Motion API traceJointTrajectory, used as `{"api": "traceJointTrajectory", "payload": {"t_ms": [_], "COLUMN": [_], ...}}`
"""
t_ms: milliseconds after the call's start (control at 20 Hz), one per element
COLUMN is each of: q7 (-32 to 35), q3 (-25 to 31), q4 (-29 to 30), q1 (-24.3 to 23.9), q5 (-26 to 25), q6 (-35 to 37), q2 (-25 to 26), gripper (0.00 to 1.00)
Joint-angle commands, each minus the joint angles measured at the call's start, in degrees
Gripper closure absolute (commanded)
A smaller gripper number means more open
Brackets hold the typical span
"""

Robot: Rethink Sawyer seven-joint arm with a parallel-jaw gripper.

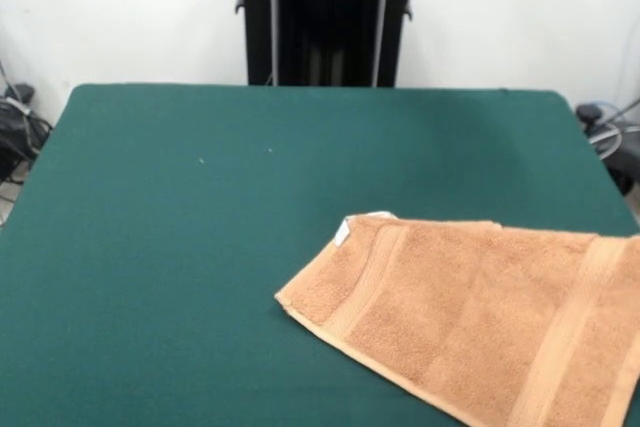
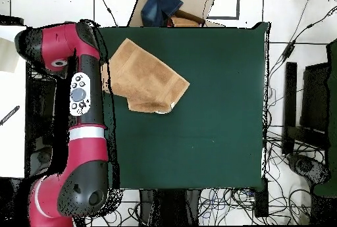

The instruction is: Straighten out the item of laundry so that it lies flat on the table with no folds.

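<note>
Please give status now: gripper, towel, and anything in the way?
Gripper not visible; arm over the table's edge, next to the towel. Towel at table edge, one corner folded over, not flat. Nothing else on the table.

Towel (image 1: 480,322) cut off by front view's edges at 3 and 6 o'clock; far corners unseen there. Overhead: towel's (image 2: 141,76) 9 o'clock edge hidden under red arm (image 2: 82,99). Folded-under part not visible. White tag (image 1: 343,231) too small to read. Gripper out of sight in both views. Surface (image 1: 200,247) cropped at 6 o'clock in front view.
</note>
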Motion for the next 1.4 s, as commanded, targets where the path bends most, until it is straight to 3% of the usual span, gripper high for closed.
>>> {"api": "traceJointTrajectory", "payload": {"t_ms": [50,350,800,1400], "q7": [2.3,-3.0,3.1,3.8], "q3": [4.0,0.9,-0.1,0.5], "q4": [17.3,19.2,18.6,19.1], "q1": [-0.1,-2.0,-1.8,-2.2], "q5": [-4.6,-10.4,-12.8,-16.1], "q6": [-11.6,-15.5,-16.1,-17.6], "q2": [-5.4,-3.7,-2.2,-2.5], "gripper": [1.00,1.00,1.00,1.00]}}
